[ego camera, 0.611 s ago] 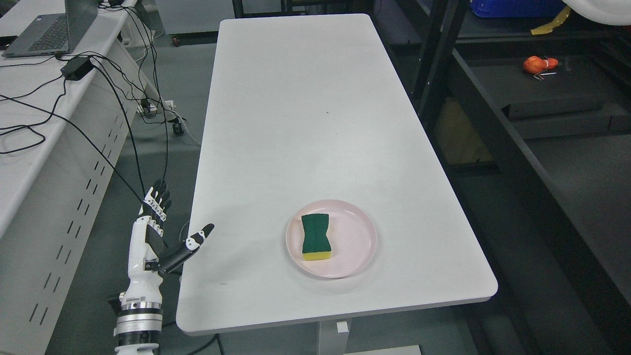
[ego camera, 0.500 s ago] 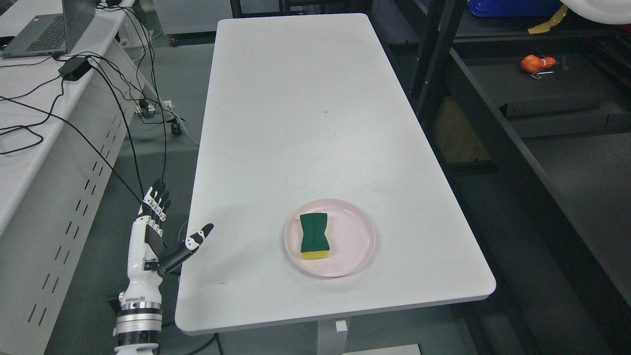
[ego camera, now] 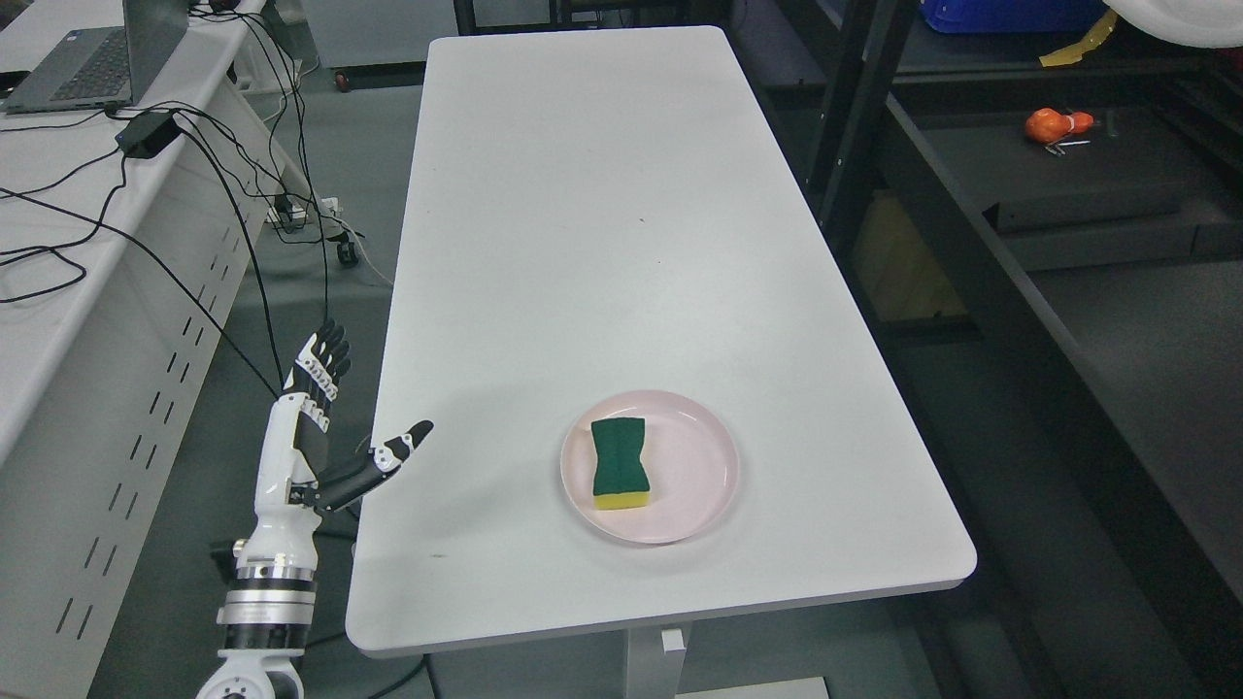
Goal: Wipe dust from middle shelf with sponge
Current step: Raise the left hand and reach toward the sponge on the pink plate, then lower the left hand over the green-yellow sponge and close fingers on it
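A green sponge with a yellow base [ego camera: 620, 465] lies on a pink plate [ego camera: 704, 476] near the front of the white table [ego camera: 602, 223]. My left hand [ego camera: 325, 427] is open, fingers straight and thumb spread, raised beside the table's left edge, well left of the plate and holding nothing. The dark shelf unit [ego camera: 981, 252] stands to the right of the table. My right hand does not show.
A white desk [ego camera: 58, 252] with a laptop [ego camera: 87, 58], a power brick and black cables stands at the left. An orange object [ego camera: 1054, 124] lies on the dark shelf at the upper right. A blue bin [ego camera: 1010, 15] sits at the top right.
My left hand has risen and moved slightly forward beside the table edge, still open. The camera shifted slightly between the first two frames. The sponge and plate have not moved.
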Tool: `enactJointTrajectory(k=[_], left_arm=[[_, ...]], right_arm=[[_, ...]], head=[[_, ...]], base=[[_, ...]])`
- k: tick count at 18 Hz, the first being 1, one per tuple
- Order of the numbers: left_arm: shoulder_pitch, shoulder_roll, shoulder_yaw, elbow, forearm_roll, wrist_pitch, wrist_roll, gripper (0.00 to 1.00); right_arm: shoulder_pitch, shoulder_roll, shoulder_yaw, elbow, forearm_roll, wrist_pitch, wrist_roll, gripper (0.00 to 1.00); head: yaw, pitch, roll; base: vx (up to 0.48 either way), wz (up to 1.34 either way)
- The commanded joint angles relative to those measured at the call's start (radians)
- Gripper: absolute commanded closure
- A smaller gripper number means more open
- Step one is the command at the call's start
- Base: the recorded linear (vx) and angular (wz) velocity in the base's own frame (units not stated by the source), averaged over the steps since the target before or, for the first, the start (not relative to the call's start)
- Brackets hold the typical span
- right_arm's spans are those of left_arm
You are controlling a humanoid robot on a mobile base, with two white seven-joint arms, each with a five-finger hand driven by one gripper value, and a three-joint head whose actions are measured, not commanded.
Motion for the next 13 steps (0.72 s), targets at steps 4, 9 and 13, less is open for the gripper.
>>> enactJointTrajectory(k=[4, 9, 13], left_arm=[[-0.320, 0.285, -0.100, 0.192, -0.555, -0.233, -0.260, 0.04], [-0.488, 0.291, -0.324, 0.200, -0.943, -0.463, -0.400, 0.12], [-0.533, 0.283, -0.415, 0.229, -1.148, -0.479, -0.468, 0.16]], right_arm=[[0.000, -0.017, 0.001, -0.017, 0.000, 0.000, 0.000, 0.00], [0.000, -0.017, 0.000, -0.017, 0.000, 0.000, 0.000, 0.00], [0.000, -0.017, 0.000, -0.017, 0.000, 0.000, 0.000, 0.00]], head=[[0.0000, 0.000, 0.000], [0.0000, 0.000, 0.000], [0.0000, 0.000, 0.000]], base=[[0.000, 0.00], [0.000, 0.00], [0.000, 0.00]])
